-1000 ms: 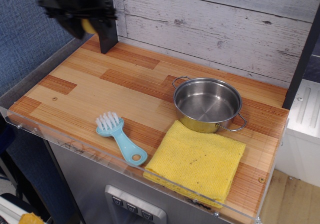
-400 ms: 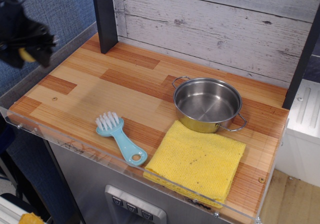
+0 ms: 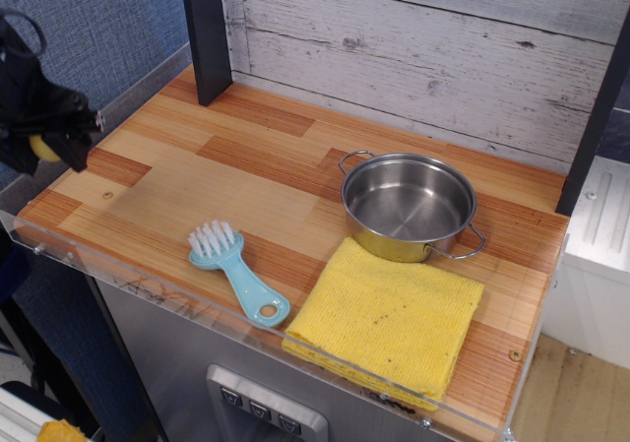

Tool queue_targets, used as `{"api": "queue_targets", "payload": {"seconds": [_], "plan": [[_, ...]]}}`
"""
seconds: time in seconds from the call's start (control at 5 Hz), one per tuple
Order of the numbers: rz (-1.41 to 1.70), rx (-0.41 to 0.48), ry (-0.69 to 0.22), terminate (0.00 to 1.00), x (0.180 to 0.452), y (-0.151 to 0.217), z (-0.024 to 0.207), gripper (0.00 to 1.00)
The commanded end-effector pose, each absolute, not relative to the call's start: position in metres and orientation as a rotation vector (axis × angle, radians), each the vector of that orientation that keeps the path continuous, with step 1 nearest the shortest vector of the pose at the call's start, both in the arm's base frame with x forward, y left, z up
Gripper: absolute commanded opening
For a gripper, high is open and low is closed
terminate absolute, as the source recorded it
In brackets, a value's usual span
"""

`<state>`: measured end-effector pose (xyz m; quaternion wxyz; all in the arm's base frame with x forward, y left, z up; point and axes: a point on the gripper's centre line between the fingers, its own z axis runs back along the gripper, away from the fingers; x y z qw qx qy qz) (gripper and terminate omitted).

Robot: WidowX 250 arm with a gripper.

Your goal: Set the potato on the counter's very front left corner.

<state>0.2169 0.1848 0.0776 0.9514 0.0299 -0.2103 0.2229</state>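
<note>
Gripping potato point(image 3: 44, 148) | hand point(image 3: 46, 145) clenched round it | above counter point(image 3: 197, 181) left edge

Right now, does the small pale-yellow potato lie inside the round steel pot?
No, the steel pot is empty; the gripper holds the potato.

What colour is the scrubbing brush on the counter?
The brush is light blue with white bristles, seen clearly in the observation.image view.

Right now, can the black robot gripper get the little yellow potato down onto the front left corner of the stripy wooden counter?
Probably yes. The black gripper holds the small pale-yellow potato near the left edge, and the striped wooden counter shows bare wood at that corner. The light-blue brush lies further right.
</note>
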Motion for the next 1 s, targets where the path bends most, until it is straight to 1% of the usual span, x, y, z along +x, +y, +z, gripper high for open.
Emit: {"api": "queue_targets", "payload": {"seconds": [0.0, 0.4, 0.6, 0.8], "plan": [[0.453, 0.071, -0.364, 0.00, 0.219, 0.192, 0.049, 0.00], [0.454, 0.071, -0.337, 0.00, 0.221, 0.194, 0.029, 0.00], [0.463, 0.079, -0.324, 0.00, 0.219, 0.194, 0.022, 0.00], [0.483, 0.058, -0.302, 0.00, 0.217, 0.194, 0.020, 0.00]]}}
